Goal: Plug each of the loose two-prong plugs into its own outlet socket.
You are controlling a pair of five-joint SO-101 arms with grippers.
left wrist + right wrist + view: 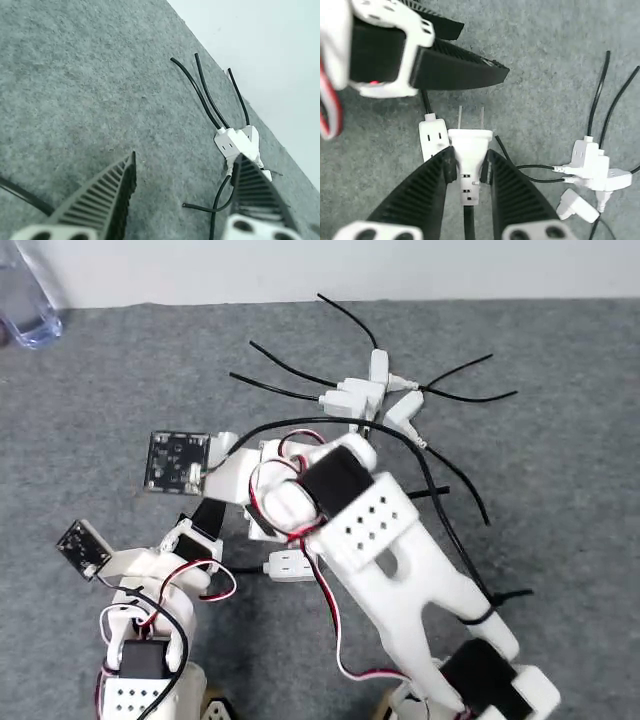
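Two-prong plug, white, is pinched by its body between the fingers of the right gripper. Its prongs point away from the wrist and toward the left gripper, whose fingers stand spread with nothing between them. An outlet socket lies just beside the held plug with its slots showing (its black cord runs off toward the left arm).

Farther back, a cluster of white plug-and-socket bodies sits well apart from both grippers. The grey mat runs to a straight far edge against a pale wall. A band of mat separates the cluster from that edge, and wider stretches lie to either side of it in the high view. A clear bottle stands at the mat's far corner, at the high view's upper left.

Counted: one held plug, one lone socket, and at least five white bodies in the cluster, with at least six short black cords fanning out from it.
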